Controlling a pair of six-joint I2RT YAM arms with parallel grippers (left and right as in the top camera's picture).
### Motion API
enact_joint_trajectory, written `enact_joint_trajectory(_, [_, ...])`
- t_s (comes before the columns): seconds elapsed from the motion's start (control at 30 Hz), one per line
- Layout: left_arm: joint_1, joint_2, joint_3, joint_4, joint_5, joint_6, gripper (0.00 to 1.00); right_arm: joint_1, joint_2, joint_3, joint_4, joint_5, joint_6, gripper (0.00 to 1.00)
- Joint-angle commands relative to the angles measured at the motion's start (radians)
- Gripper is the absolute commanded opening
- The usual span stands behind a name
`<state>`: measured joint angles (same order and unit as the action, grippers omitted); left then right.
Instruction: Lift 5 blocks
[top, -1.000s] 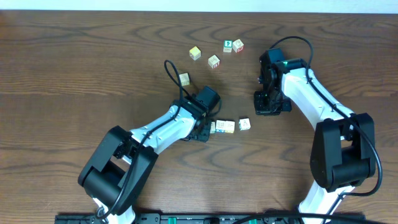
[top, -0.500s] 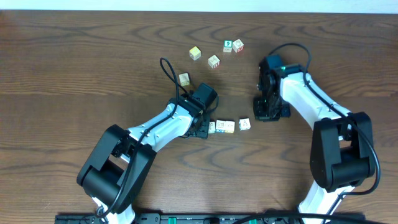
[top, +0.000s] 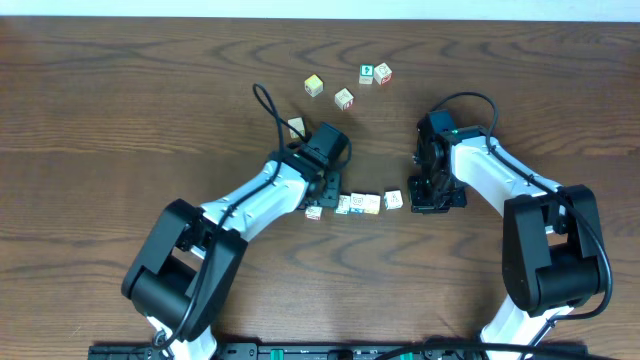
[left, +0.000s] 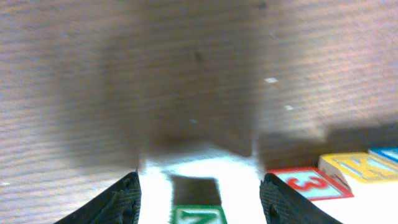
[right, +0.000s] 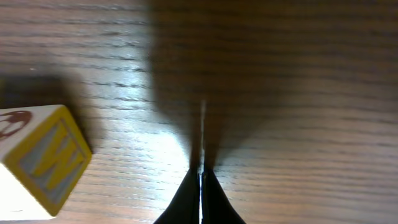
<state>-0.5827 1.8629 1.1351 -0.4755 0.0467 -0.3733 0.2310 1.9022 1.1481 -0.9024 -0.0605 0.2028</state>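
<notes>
A row of blocks lies mid-table: one (top: 313, 212) sits slightly apart at the left end, then three side by side (top: 343, 204) (top: 371, 203), and a last one (top: 393, 200) at the right. My left gripper (top: 322, 195) hovers just behind the left end, open. In the left wrist view a green-edged block (left: 198, 215) rests on the table between the spread fingers (left: 124, 199), touching neither. A red "3" block (left: 308, 183) and a yellow-edged block (left: 357, 167) lie to its right. My right gripper (top: 422, 192) is shut and empty (right: 200, 186), beside a yellow-lettered block (right: 40, 162).
More cubes lie scattered at the back: a cream one (top: 314, 86), one (top: 344, 98) beside it, a green-faced one (top: 367, 73), a red-edged one (top: 383, 72), and one (top: 296, 127) close to the left arm's cable. The table's far edge runs along the top.
My left gripper has opened wider and drawn back from the row, uncovering the block at its left end. My right arm has shifted down towards the row's right end, still shut.
</notes>
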Motion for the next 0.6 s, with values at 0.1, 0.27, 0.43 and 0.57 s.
enact_joint_trajectory(0.1, [0.103,0.005,0.026,-0.019,-0.006,-0.005,0.62,0.006,0.03,-0.032,0.07,-0.113,-0.078,0.01])
enact_joint_trajectory(0.27, [0.165,-0.025,0.026,-0.087,-0.005,-0.005,0.46,0.006,0.03,-0.032,0.104,-0.16,-0.127,0.01])
enact_joint_trajectory(0.43, [0.18,-0.034,0.025,-0.184,-0.006,-0.005,0.44,0.016,0.03,-0.032,0.106,-0.174,-0.144,0.01])
enact_joint_trajectory(0.57, [0.174,-0.034,0.014,-0.231,-0.006,-0.005,0.43,0.037,0.03,-0.032,0.103,-0.196,-0.167,0.01])
